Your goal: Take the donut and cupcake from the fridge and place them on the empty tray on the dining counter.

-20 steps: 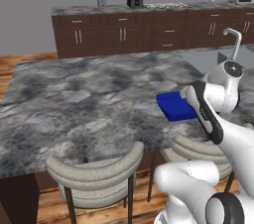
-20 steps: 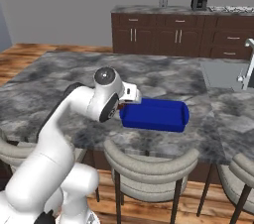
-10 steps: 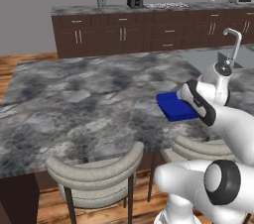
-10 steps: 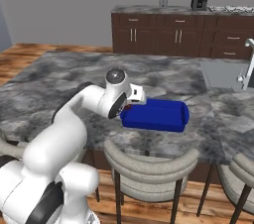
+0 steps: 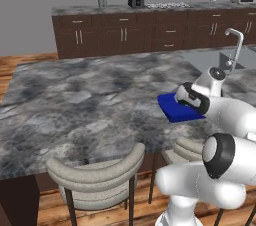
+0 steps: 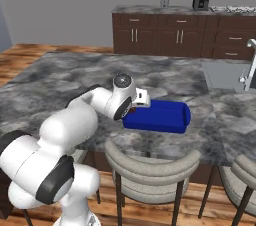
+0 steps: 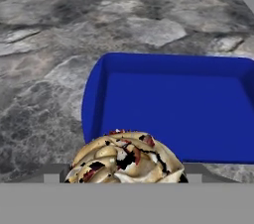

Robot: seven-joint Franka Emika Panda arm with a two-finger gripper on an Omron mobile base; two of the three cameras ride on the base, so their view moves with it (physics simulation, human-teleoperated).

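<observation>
The cupcake (image 7: 126,157) — swirled tan frosting flecked with dark and red bits — sits right at the claw (image 7: 126,176), nested between its fingers at the bottom of the hand view; the claw grasps it with its jaws set wide. Just beyond the cupcake lies the blue tray (image 7: 198,104), its near rim directly ahead of the claw and its bare floor stretching away from it. The tray (image 6: 165,117) rests on the grey marble desk (image 6: 75,77), close to the desk's near edge. From the base views, the claw's end of the arm (image 5: 192,97) hangs over the tray's (image 5: 172,112) near end. Below the desk's edge, cushioned stools (image 5: 97,175) stand tucked in — behind and beneath the claw.
</observation>
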